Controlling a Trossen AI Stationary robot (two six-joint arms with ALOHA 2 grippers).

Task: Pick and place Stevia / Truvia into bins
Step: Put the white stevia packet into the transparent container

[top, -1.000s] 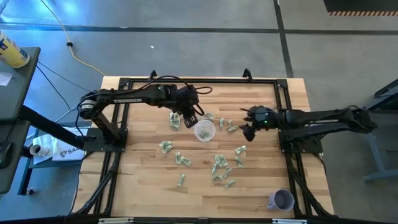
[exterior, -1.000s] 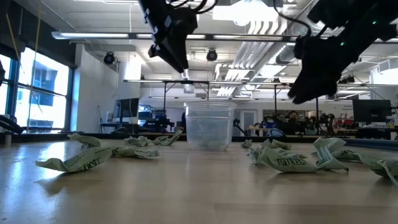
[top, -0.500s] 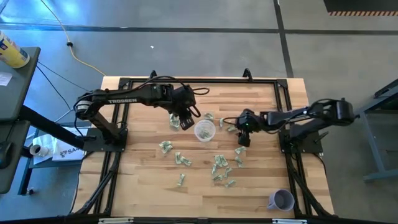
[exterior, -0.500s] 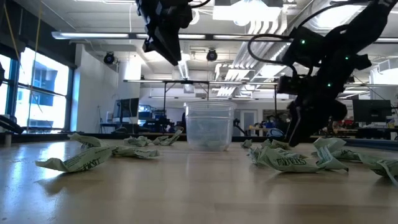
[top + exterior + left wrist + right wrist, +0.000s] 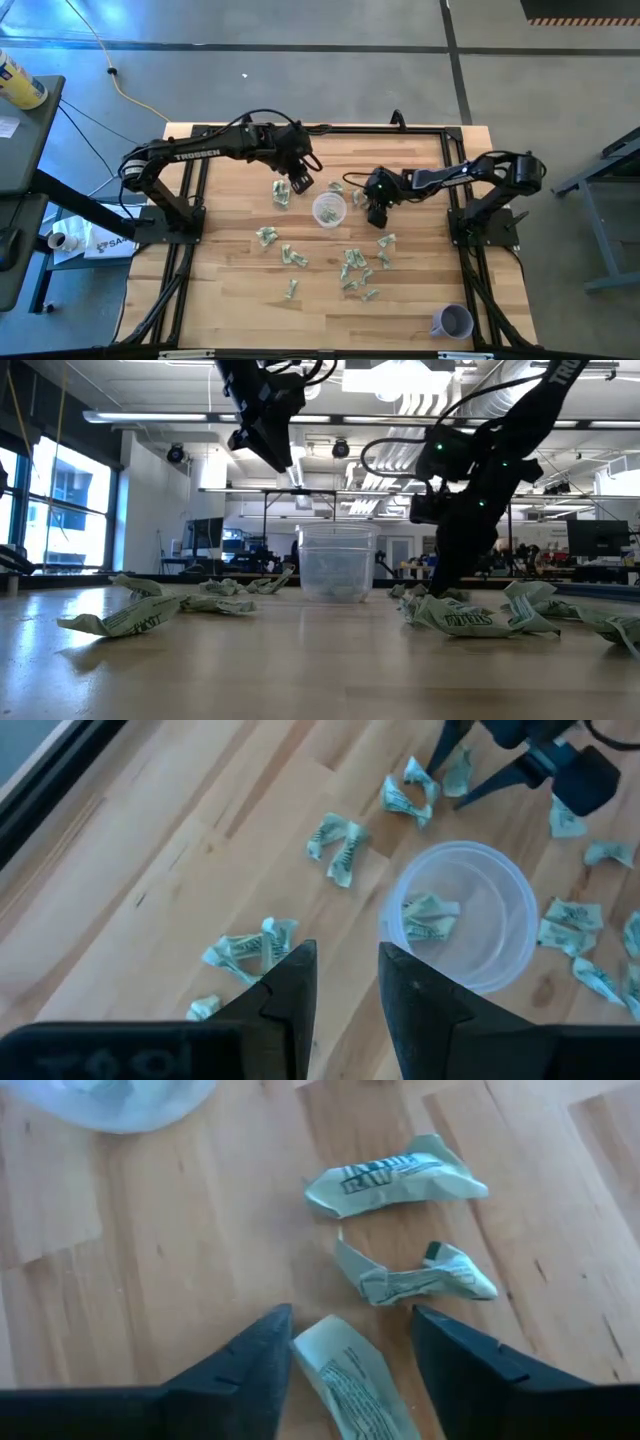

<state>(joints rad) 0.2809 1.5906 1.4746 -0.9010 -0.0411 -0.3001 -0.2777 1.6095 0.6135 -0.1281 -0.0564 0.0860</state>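
Spreading across the wooden worktop (image 5: 230, 300) are many crumpled green-and-white Stevia packets (image 5: 350, 268), most of them in a loose scatter on the nearer side of the clear cup (image 5: 329, 210) that stands near the middle; at least one packet already lies inside the cup (image 5: 428, 917). The right pincer (image 5: 377, 213) is low over the worktop just beside the cup, its fingers (image 5: 240, 1370) parted and straddling one packet (image 5: 345, 1372), with two more packets (image 5: 395, 1177) lying close ahead. The main risk, as I judge it, is the closeness of pincer to cup: the cup looks light, and a sideways sweep of the arm could knock or tip it and spill what is in it. Next, the packets are thin and creased, so closing fingers may slide over the paper, pinch only a corner, or push the packet along the wood instead of lifting it. A neighbouring packet could also be caught in the same grip and drop off on the way. The left pincer (image 5: 299, 181) hangs above the worktop on the far side of the cup, fingers (image 5: 290, 990) a narrow gap apart and holding nothing; with both arms this near the cup, a crossing move could bring them together.
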